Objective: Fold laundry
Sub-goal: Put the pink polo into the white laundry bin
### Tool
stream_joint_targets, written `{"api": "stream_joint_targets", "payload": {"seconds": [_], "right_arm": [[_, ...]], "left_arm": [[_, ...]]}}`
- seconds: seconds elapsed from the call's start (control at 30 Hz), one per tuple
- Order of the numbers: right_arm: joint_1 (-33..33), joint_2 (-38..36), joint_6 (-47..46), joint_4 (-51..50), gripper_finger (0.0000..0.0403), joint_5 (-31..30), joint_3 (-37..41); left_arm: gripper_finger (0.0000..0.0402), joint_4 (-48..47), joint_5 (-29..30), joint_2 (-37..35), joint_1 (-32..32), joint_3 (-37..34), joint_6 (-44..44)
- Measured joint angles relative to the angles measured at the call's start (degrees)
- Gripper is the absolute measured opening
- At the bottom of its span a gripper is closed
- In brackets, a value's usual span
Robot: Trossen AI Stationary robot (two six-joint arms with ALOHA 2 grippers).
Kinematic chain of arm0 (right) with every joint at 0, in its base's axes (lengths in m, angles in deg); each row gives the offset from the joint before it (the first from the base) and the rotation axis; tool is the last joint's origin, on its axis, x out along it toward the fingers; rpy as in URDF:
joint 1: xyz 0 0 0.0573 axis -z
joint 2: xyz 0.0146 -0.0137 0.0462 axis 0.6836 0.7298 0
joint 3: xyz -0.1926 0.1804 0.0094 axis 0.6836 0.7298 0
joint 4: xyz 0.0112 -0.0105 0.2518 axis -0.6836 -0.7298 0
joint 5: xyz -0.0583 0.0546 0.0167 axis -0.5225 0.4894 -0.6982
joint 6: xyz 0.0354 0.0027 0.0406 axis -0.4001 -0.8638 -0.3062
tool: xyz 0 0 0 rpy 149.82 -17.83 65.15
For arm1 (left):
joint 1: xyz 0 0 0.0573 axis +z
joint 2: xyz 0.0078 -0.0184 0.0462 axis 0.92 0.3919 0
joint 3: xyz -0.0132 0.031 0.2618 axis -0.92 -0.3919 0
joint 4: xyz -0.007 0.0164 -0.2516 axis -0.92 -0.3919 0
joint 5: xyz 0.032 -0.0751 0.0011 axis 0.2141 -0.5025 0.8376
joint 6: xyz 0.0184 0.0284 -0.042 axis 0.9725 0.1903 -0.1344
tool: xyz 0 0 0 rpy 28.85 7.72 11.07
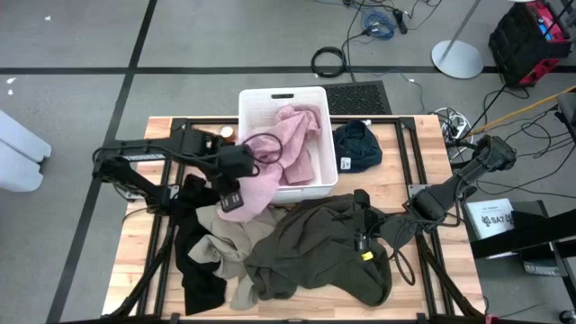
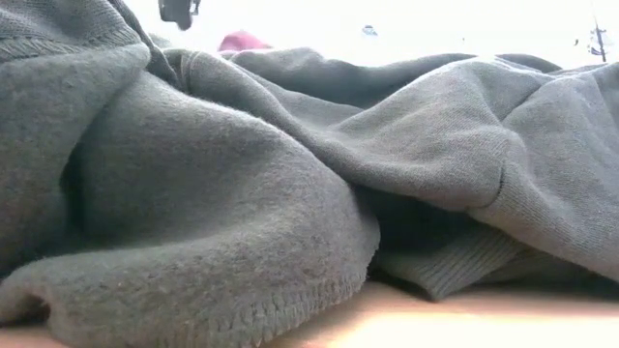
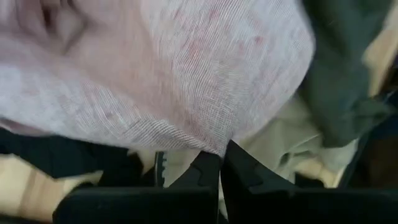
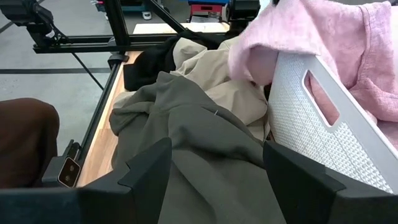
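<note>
A pale pink garment (image 1: pixel 286 144) lies in the white bin (image 1: pixel 256 101) and spills over its near left rim. My left gripper (image 1: pixel 231 203) is shut on the spilled end, above the pile in front of the bin. In that pile a beige garment (image 1: pixel 225 238), a black one (image 1: pixel 193 265) and a large olive-grey one (image 1: pixel 324 247) lie heaped on the table. A navy garment (image 1: pixel 358 146) rests to the right of the bin. My right gripper (image 4: pixel 217 180) hovers open over the olive-grey garment's (image 4: pixel 186 137) right side and touches nothing. My left gripper pinches the pink garment's hanging edge (image 3: pixel 214 144) between its two shut fingers (image 3: pixel 245 171). The fingers come from above, pointing steeply down. One layer or several, I cannot tell. The held end is lifted off the pile, while the rest stays draped over the bin's rim (image 1: pixel 270 184) and inside the bin.
The bin's perforated wall (image 4: pixel 323 143) stands close to my right gripper. Black frame rails (image 1: pixel 409 162) run along the table's sides. The olive-grey garment (image 2: pixel 290 174) fills the low view. Bare wood shows at the table's near left (image 1: pixel 135 261) and right edge (image 1: pixel 441 270).
</note>
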Motion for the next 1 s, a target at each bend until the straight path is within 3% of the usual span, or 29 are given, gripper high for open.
{"api": "stream_joint_targets", "payload": {"seconds": [0.2, 0.43, 0.7, 0.87, 1.0], "right_arm": [[0.03, 0.0, 1.04, -0.02, 0.0242, -0.11, 0.0], [1.34, 0.02, 1.3, -0.11, 0.0242, -0.15, 0.0], [2.7, 0.0, 1.5, -0.17, 0.0242, -0.15, 0.0], [3.04, 0.02, 2.31, -0.16, 0.0242, -0.09, 0.0], [3.02, 0.02, 2.96, -0.16, 0.0242, -0.07, 0.0]], "left_arm": [[0.0004, 2.05, 1.77, -0.07, 0.02, 12.58, 1.2], [0.0003, 15.17, 7.99, -0.11, 0.02, 24.67, 4.36], [0.0003, 24.39, 18.73, 0.7, 3.33, 26.01, 16.76], [0.0003, 24.29, 18.05, 4.7, 9.54, 25.99, 22.61], [0.0003, 25.46, 11.58, 9.11, 15.12, 25.97, 24.83]]}}
